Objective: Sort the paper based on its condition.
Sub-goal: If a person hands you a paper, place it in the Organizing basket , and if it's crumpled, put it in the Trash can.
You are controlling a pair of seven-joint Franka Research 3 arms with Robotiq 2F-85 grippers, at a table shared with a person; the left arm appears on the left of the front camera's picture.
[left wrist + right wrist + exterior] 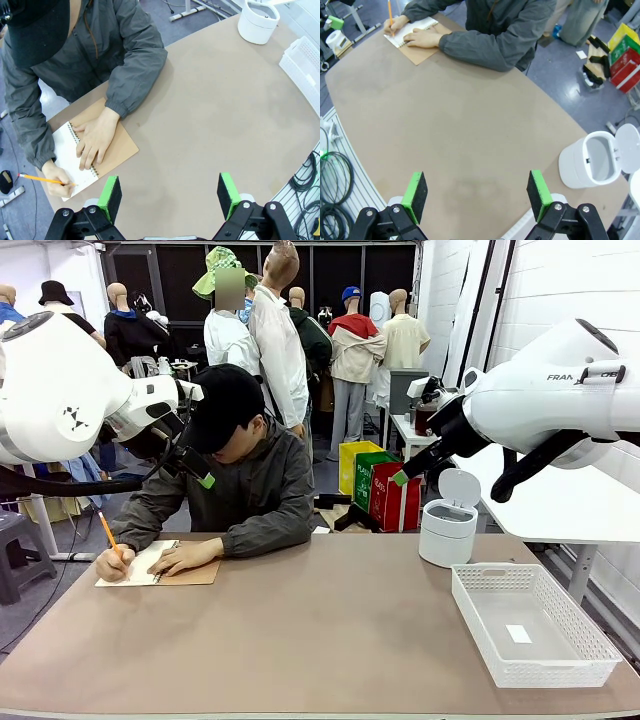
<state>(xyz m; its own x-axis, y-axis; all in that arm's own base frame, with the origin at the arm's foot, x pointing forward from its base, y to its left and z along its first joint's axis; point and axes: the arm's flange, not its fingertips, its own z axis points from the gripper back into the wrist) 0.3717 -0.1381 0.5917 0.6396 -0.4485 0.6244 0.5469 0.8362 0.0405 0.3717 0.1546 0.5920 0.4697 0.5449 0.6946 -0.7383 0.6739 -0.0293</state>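
Front view: my left gripper (203,476) hangs in the air above the notebook (190,576), and my right gripper (402,476) is well apart from it. From this angle I cannot tell how either stands. The paper (143,562) is the white page lying on the notebook, under the person's hands. One hand holds the pencil (108,532) to it. I judge the sorting has not begun, because the page is being written on. The lidded bin (447,530) and the basket (540,672) sit on the surface (320,635), well apart from the notebook.

Left wrist view: the left gripper (170,195) is wide open and holds nothing, near the notebook (122,146). I cannot tell whether the paper (64,150) is bound to the spiral.

Right wrist view: the right gripper (476,192) is wide open and empty, well apart from the notebook (427,51).

Next I would wait for a freed sheet, judge its condition, then pinch one edge.

Count: one paper, one notebook, one pencil, one bin, one basket, two grippers.
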